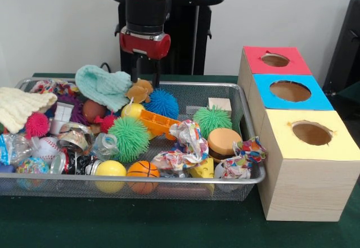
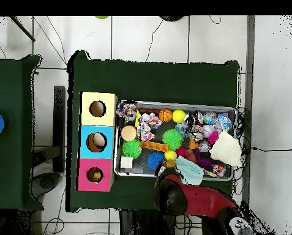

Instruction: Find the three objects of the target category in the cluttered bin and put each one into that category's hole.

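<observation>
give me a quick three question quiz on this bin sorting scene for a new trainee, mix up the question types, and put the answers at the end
1. True or false: the mesh bin stands beside three boxes with a round hole in each top.
2. Multiple choice: in the front view, the box nearest the camera is A) red, B) blue, C) yellow.
3. Fill in: the end effector hangs over the bin's ___ edge in the front view.

Key: 1 true; 2 C; 3 far. The end effector is open.
</observation>
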`<action>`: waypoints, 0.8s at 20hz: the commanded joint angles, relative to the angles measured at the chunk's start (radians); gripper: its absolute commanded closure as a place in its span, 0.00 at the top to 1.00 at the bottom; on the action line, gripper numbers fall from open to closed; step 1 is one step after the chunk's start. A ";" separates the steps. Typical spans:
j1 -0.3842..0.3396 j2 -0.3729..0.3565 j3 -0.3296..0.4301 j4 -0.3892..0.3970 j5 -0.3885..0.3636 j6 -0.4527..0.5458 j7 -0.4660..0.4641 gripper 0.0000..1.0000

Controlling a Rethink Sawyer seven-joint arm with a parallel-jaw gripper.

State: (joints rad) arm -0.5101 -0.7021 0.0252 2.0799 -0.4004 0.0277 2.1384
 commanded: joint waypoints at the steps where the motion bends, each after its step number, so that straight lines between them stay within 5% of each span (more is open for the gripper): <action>1: -0.007 0.004 0.008 -0.122 -0.013 0.034 0.036 1.00; 16: -0.021 0.027 0.020 -0.121 -0.025 0.014 0.034 1.00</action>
State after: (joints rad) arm -0.5121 -0.7008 0.0165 2.0623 -0.4004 0.0277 2.1384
